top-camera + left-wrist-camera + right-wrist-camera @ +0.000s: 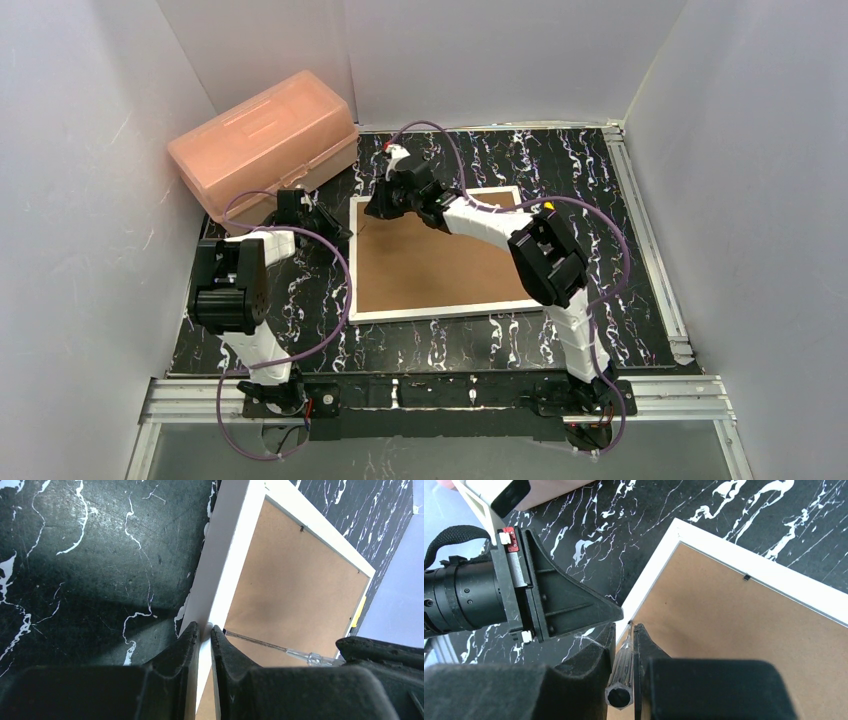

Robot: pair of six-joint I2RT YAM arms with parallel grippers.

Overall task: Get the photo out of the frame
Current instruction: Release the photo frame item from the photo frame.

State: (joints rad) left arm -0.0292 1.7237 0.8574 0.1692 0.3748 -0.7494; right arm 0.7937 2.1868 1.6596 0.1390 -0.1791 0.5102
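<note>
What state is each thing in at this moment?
White-bordered rectangular picture frame: face down, brown fibreboard back in place.
Pink plastic box: lid closed.
Clear-handled screwdriver: gripped, tip at frame's inner edge.
Left gripper: shut on frame's white border.
Right gripper: shut on screwdriver.

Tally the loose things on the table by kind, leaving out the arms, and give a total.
picture frame: 1
pink plastic box: 1
screwdriver: 2
total: 4
</note>
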